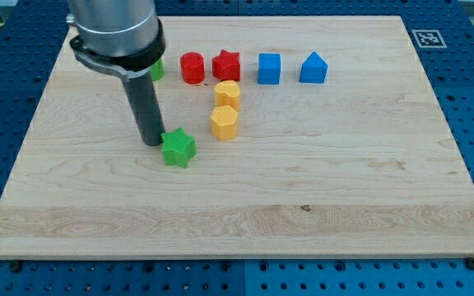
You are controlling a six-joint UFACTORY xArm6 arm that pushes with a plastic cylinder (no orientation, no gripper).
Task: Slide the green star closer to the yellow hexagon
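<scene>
Camera view shows the green star (pixel 178 148) sitting on the wooden board (pixel 344 189), near the yellow hexagon (pixel 224 122) but not touching it: the hexagon lies just up and toward the view's right of the star, with a small gap of bare wood between them. I judge the task as well along, with only a short final nudge toward the view's upper right left to close that gap. My tip (pixel 153 143) rests against the star's left side, touching or very nearly so, well placed for that push. The rod stands almost upright, its thick collar near the view's top left. There is no claw on this arm, only the rod, so nothing is pinched.
</scene>
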